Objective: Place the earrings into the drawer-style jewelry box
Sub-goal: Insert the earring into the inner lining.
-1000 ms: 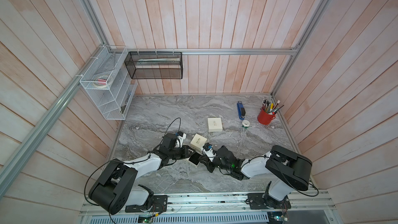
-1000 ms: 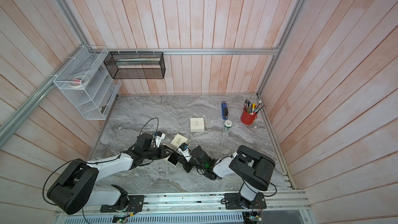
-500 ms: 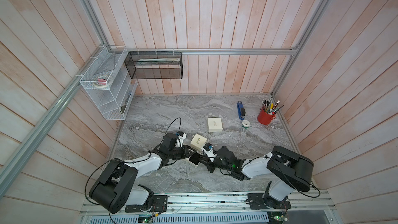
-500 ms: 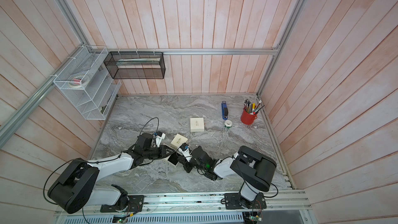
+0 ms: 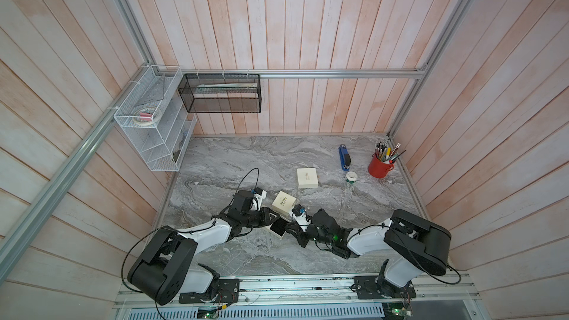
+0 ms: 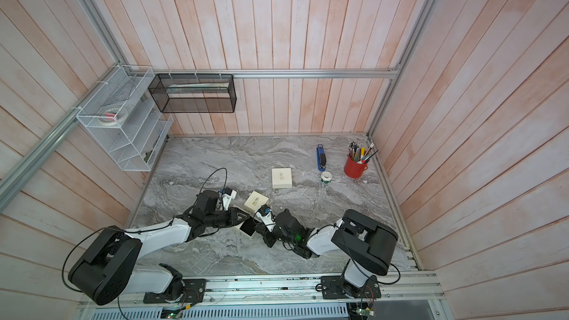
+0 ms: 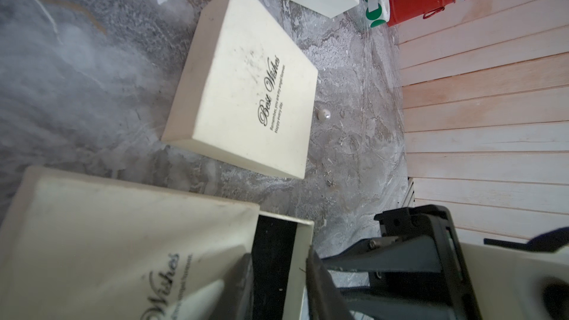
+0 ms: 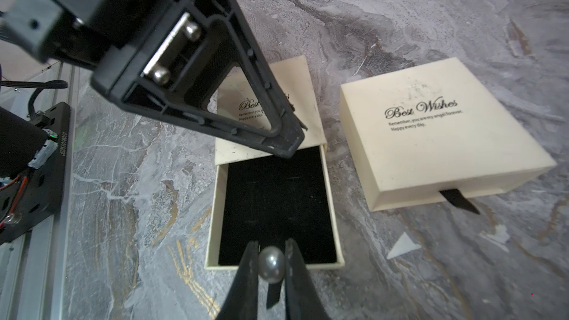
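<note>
The jewelry box (image 8: 271,136) lies low in the middle of the table, its black-lined drawer (image 8: 277,204) pulled out of the cream sleeve; both top views show it (image 5: 278,226) (image 6: 248,227). My left gripper (image 7: 278,253) is part open at the box at the sleeve mouth: one fingertip rests on the sleeve, the other outside the drawer wall. My right gripper (image 8: 271,253) is shut on a grey pearl earring (image 8: 271,267), held just above the drawer's near rim. More earrings lie on the marble: a white pearl (image 7: 324,115) and tiny studs (image 7: 331,182).
A second cream box (image 5: 284,201), closed, sits just behind the open one, and a third (image 5: 307,177) farther back. At the back right stand a red pen cup (image 5: 378,166), a blue stapler (image 5: 345,157) and a tape roll (image 5: 350,177). Wire racks (image 5: 154,124) hang on the left wall.
</note>
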You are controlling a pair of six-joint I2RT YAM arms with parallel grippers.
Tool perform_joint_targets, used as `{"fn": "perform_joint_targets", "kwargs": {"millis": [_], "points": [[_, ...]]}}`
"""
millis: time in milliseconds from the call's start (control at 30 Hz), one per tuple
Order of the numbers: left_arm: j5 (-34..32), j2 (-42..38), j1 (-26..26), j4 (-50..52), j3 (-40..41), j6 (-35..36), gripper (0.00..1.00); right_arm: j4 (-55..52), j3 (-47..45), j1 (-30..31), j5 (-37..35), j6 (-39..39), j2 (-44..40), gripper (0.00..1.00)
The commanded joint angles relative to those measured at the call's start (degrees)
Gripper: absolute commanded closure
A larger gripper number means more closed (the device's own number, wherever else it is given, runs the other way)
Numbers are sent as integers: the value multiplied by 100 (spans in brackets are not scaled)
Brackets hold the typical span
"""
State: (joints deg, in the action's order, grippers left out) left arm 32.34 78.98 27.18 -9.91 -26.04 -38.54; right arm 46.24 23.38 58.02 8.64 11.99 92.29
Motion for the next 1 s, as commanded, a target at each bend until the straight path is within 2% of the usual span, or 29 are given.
{"fn": "perform_joint_targets", "kwargs": {"millis": [0, 433, 767, 967], "points": [[-332, 188, 10, 377, 12, 145, 69, -183, -100, -27, -45, 31, -121, 100], [-329, 162, 15, 401, -27, 164, 69, -306, -42, -27, -58, 76, -241, 100], [-656, -741, -70, 427, -35, 93, 69, -959, 508, -163, 46, 165, -550, 100], [-597, -858, -160, 543, 121, 172, 69, -1268, 924, -185, 235, 112, -351, 100]]}}
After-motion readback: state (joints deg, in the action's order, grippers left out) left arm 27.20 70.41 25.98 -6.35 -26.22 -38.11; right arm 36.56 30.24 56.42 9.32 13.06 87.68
